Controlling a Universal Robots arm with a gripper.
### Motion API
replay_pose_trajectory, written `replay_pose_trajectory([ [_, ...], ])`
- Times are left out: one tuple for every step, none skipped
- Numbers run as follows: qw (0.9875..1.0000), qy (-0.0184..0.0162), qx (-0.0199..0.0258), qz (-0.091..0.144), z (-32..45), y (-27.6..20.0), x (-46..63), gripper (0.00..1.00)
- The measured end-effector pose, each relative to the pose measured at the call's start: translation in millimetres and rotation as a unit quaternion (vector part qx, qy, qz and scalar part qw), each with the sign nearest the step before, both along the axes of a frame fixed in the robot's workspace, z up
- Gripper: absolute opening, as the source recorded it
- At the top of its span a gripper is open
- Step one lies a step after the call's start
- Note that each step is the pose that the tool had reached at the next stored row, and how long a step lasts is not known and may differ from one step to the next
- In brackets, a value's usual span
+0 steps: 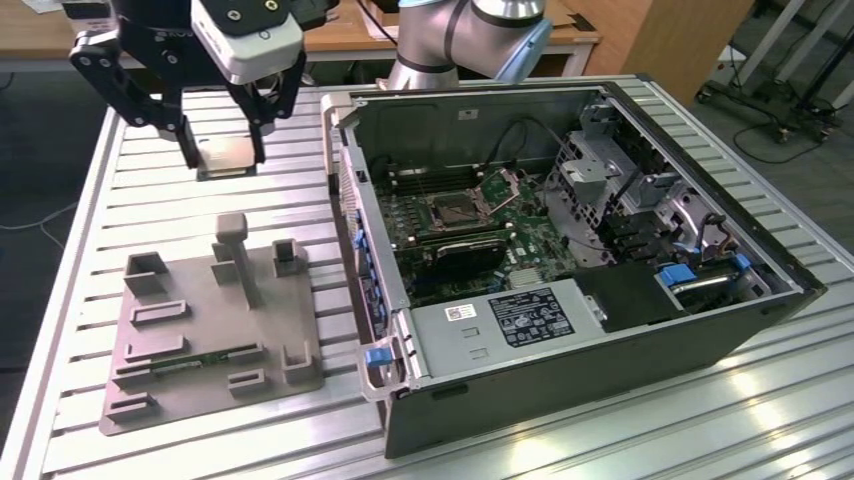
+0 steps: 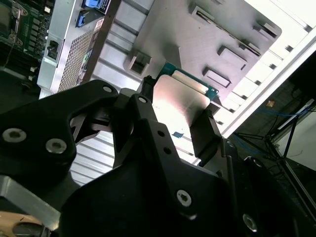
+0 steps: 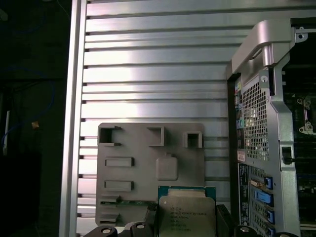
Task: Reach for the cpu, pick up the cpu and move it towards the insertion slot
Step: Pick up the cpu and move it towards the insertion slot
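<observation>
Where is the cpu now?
The cpu is clamped in the gripper, raised above the slatted table at the exterior view's upper left, beyond the grey tray and left of the open computer case.

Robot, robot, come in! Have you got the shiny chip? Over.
Gripper shut on the cpu, raised over the table. Insertion slot open inside the computer case. Nothing in the way.

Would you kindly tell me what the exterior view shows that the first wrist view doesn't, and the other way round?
Exterior view alone: the insertion slot lying plainly inside the open computer case, and the hand raised above the table, to the exterior view's left of the case. First wrist view alone: the cpu seen flat-on, metal top facing the camera, with the grey tray beyond it. Shared: the cpu gripped in the hand, the tray and the case.
</observation>
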State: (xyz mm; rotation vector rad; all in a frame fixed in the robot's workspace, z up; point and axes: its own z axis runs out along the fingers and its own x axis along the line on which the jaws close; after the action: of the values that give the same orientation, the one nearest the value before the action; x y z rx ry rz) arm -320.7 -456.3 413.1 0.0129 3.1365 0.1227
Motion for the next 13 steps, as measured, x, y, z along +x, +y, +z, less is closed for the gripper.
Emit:
replay_pose_trajectory([
  [1.0000, 0.0000, 0.0000, 0.000, -0.1, 0.0, 0.3, 0.54],
  [1.0000, 0.0000, 0.0000, 0.000, -0.1, 0.0, 0.7, 0.54],
  [1.0000, 0.0000, 0.0000, 0.000, -0.1, 0.0, 1.0, 0.54],
  [1.0000, 0.0000, 0.0000, 0.000, -0.1, 0.0, 1.4, 0.54],
  [1.0000, 0.0000, 0.0000, 0.000, -0.2, 0.0, 1.7, 0.54],
  [1.0000, 0.0000, 0.0000, 0.000, -0.2, 0.0, 2.1, 0.54],
  [1.0000, 0.0000, 0.0000, 0.000, -0.2, 0.0, 2.4, 0.54],
  [1.0000, 0.0000, 0.0000, 0.000, -0.2, 0.0, 2.8, 0.54],
  [1.0000, 0.0000, 0.0000, 0.000, -0.3, 0.0, 3.2, 0.54],
  [1.0000, 0.0000, 0.0000, 0.000, -0.3, 0.0, 3.6, 0.54],
  [1.0000, 0.0000, 0.0000, 0.000, -0.3, 0.0, 3.9, 0.54],
  [1.0000, 0.0000, 0.0000, 0.000, -0.3, 0.0, 4.3, 0.54],
  [1.0000, 0.0000, 0.0000, 0.000, -0.4, 0.0, 4.7, 0.54],
])
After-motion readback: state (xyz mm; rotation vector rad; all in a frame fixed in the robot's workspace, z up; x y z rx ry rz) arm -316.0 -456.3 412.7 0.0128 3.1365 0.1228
